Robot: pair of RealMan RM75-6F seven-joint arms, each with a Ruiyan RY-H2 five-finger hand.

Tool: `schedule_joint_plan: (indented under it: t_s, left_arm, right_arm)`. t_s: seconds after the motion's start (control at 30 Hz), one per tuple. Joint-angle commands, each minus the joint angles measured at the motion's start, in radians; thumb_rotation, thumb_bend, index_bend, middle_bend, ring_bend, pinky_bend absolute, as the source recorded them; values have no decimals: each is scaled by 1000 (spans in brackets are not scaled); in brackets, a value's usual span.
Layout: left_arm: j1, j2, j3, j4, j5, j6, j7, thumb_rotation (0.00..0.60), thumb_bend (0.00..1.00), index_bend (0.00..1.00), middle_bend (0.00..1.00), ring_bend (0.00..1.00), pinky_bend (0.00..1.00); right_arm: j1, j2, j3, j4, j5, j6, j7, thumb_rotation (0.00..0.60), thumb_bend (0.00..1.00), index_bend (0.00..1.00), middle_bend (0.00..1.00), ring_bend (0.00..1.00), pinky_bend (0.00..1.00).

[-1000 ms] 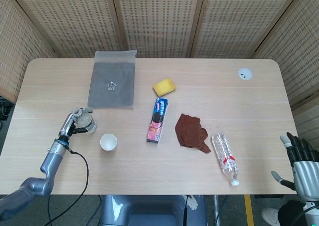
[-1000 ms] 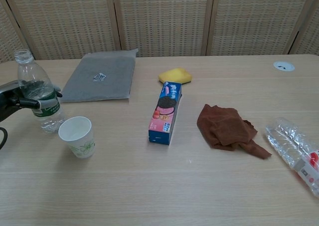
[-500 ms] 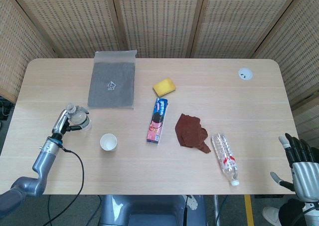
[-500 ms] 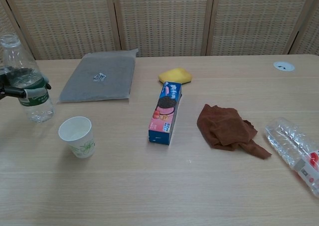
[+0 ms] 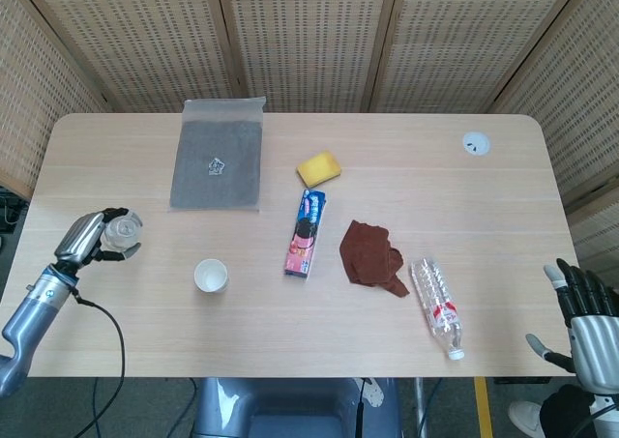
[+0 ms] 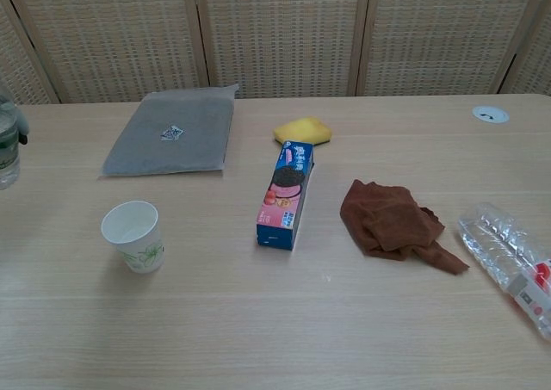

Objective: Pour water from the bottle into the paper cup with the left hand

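My left hand (image 5: 85, 237) grips the water bottle (image 5: 123, 230), fingers wrapped round its body, near the table's left edge. The bottle looks upright, and in the chest view only a sliver of the bottle (image 6: 7, 149) with its green label shows at the left border. A white paper cup (image 5: 210, 276) stands open and upright to the right of the hand, well apart from the bottle; in the chest view the cup (image 6: 132, 235) sits front left. My right hand (image 5: 584, 312) hangs off the table's right front corner, fingers spread, holding nothing.
A grey pouch (image 5: 217, 165) lies behind the cup. A yellow sponge (image 5: 318, 168), a cookie box (image 5: 306, 233) and a brown cloth (image 5: 372, 255) occupy the middle. An empty crushed bottle (image 5: 437, 307) lies at the front right. A white disc (image 5: 475, 143) sits far right.
My left hand has carried the bottle leftward, away from the cup, toward the table's left edge. It has nearly left the chest view. The right hand barely moved.
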Motion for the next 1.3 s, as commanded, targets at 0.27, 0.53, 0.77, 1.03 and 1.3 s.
schedule_joint_plan:
  t_s: [0.27,0.53,0.77,1.03,1.3]
  left_arm:
    - [39,68,69,-29,21,14,267,600,517,533,445,310,357]
    - [-1,64,86,-22,-8,-104,448,600,519,535,446,310,358]
    - [-29,69,63,-75,-57,-148,602,600,520,540,446,310,357]
    - [-57,60,41,-131,-115,-186,750,600,519,540,446,310,358]
    - [-93,10,16,-178,-192,-230,892,600,519,540,446,310,357]
  right_arm:
    - [-12,12,-5,-9,-22,30,11,600,0,0,0,0,0]
    - [-15,12,-8,-16,-25,31,-3,600,0,0,0,0,0]
    - [-15,11,-8,-18,-24,27,-9,600,0,0,0,0,0]
    - [-16,13,-6,-18,-20,27,-3,600,0,0,0,0,0]
    - [-15,16,-6,-15,-20,24,6,600,0,0,0,0,0]
